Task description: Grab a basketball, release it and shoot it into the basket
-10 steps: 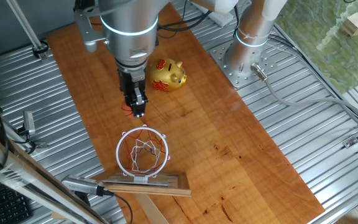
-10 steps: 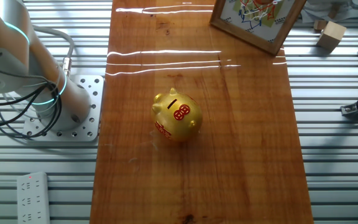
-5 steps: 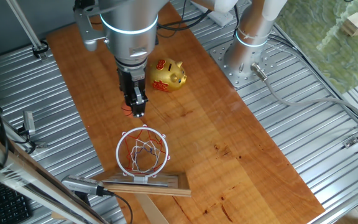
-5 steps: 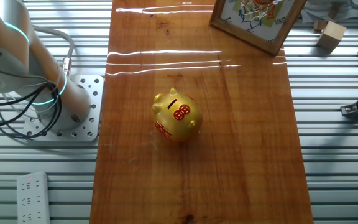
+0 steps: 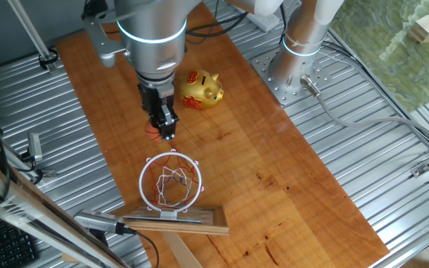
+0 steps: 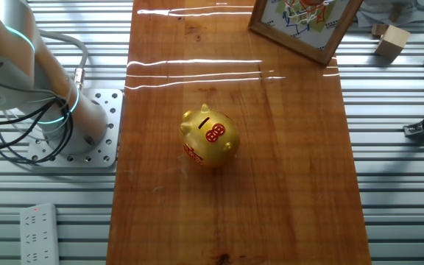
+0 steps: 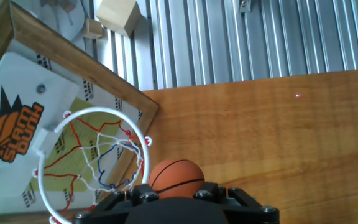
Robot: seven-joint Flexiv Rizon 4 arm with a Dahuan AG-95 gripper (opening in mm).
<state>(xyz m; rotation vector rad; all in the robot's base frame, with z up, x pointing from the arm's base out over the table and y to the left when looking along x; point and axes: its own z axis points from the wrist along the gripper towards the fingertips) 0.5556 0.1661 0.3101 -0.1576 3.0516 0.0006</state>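
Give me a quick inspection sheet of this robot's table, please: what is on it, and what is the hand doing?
Surface: wooden board on ribbed metal.
Job's things: basketball at the gripper's tip, beside the basket; hoop upright, backboard behind.
Clutter: gold piggy bank; wooden block.
Gripper: gripper holding the ball between its jaws.
Cables: bundle at the arm's base.
Surroundings: power strip.

I work in a robotics lab. My silver arm base (image 5: 296, 56) is bolted to a ribbed aluminium workbench (image 5: 363, 112). A long brown wooden board (image 5: 274, 164) lies on it. Black cables (image 6: 20, 136), a white power strip (image 6: 39, 235) and a black keyboard (image 5: 2, 242) are near.
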